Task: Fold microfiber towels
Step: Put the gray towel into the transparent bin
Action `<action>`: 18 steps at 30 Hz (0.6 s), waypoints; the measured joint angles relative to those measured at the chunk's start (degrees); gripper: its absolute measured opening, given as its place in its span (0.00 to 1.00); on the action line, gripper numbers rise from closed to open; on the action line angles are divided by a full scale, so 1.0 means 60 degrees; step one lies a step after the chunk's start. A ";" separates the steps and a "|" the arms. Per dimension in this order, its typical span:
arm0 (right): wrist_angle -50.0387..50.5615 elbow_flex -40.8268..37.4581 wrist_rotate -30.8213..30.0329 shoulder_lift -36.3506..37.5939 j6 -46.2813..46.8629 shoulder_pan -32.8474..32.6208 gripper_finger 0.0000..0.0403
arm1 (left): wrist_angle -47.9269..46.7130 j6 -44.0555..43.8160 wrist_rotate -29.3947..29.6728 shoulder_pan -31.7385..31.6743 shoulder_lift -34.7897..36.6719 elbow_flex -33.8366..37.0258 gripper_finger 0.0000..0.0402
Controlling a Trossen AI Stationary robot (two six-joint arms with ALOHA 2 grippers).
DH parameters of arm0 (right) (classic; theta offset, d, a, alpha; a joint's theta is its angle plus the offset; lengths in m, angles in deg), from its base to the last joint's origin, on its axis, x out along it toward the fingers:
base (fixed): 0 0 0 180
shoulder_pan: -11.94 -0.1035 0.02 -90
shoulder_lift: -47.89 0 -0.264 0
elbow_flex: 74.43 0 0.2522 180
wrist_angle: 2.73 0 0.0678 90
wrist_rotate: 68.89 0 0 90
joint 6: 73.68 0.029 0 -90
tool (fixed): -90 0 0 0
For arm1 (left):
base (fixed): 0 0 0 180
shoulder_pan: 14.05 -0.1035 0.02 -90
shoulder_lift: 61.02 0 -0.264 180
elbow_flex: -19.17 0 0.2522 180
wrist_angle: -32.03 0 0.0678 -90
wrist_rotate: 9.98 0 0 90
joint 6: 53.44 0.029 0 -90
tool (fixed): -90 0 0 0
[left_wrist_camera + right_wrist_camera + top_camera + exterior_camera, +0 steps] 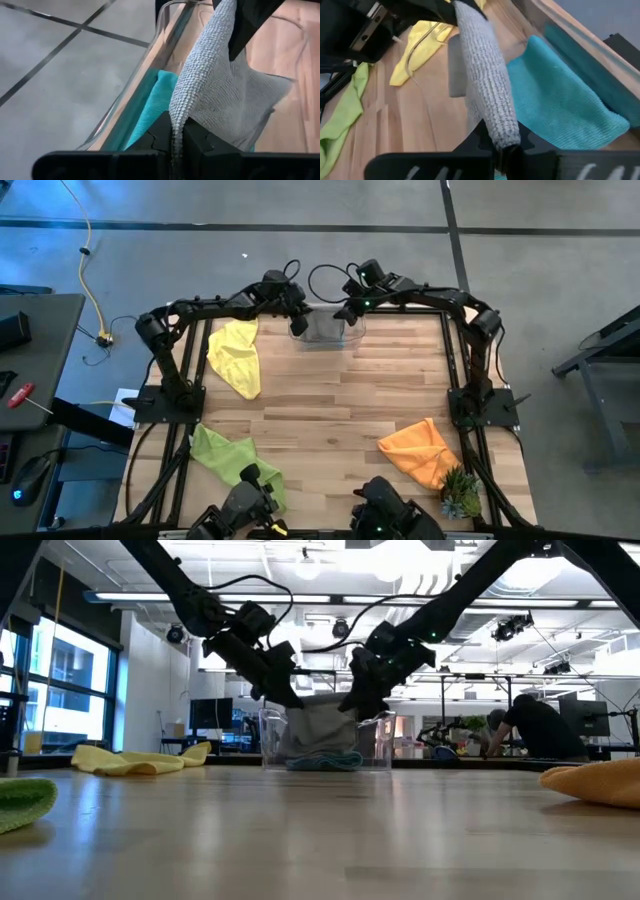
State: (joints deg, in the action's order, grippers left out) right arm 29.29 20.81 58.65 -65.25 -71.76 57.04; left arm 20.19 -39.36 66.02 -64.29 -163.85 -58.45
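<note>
Right now both the left gripper (177, 142) and right gripper (505, 145) are pinched shut on the grey towel (220, 95), hanging it over the clear bin (325, 335) above the teal towel (560, 100), so uneven release could unfold it.

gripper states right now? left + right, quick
Left gripper: shut on the grey towel, above the clear bin.
Right gripper: shut on the same grey towel.
</note>
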 joint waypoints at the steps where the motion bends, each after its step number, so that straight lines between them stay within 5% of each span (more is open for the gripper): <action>1: -0.0002 0.0000 0.0001 -0.0021 0.0003 0.0040 0.00 | -0.0035 0.0002 0.0092 0.0003 0.0000 0.0000 0.05; 9: 0.0131 -0.0018 -0.0087 -0.0096 -0.0069 0.0108 0.00 | -0.0268 0.0357 0.1220 -0.0090 0.0088 0.0015 0.26; 14: 0.0087 -0.0018 -0.0087 -0.0137 -0.0127 0.0119 0.00 | -0.0674 0.0216 0.0954 -0.0342 0.0184 0.0022 0.43; 18: 0.0036 -0.0018 -0.0134 -0.0349 -0.0159 0.0119 0.00 | -0.0712 0.0254 0.0949 -0.0355 0.0390 0.0022 0.47</action>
State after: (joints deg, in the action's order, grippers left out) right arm 29.51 20.70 57.84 -67.34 -72.72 57.76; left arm 15.92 -37.83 71.71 -66.42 -161.50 -58.32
